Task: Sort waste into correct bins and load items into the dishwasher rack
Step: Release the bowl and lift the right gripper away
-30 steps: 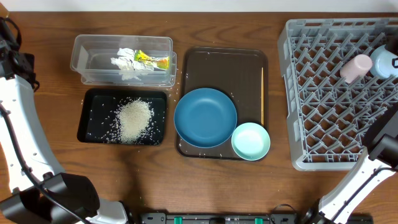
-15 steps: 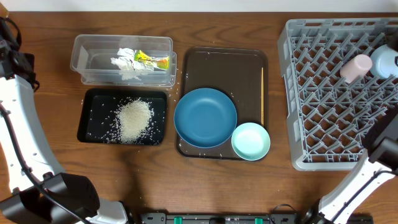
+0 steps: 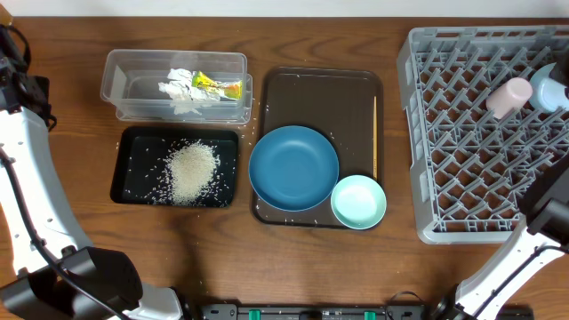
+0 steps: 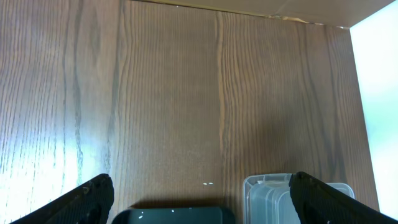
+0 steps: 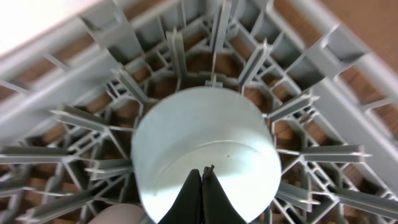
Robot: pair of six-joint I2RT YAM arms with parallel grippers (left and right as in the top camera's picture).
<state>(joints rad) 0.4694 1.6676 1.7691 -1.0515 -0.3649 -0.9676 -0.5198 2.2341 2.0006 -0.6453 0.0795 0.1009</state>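
Observation:
The grey dishwasher rack [image 3: 462,133] at the right holds the pink cup [image 3: 508,96] and the light-blue bowl [image 3: 549,87], which lies upside down [image 5: 205,149]. My right gripper [image 5: 203,171] is shut and empty just above the bowl's base. The dark-blue dish [image 3: 293,167], the mint-green bowl [image 3: 358,201] and the chopsticks [image 3: 375,133] are on the brown tray [image 3: 320,93]. The clear tub [image 3: 129,84] holds tissue [image 3: 178,91] and the wrapper [image 3: 218,85]. The black tray [image 3: 133,178] holds rice [image 3: 191,171]. My left gripper [image 4: 200,186] is open over bare table beside both bins.
A few stray rice grains lie on the table near the tub's corner [image 4: 208,184]. The tub [image 4: 273,199] and the black tray [image 4: 174,216] show at the bottom of the left wrist view. The pink cup's edge [image 5: 115,214] sits beside the light-blue bowl.
In the overhead view a dark gripper part seen at the light-blue bowl's right edge one second ago now covers more of the bowl. Nothing else moved.

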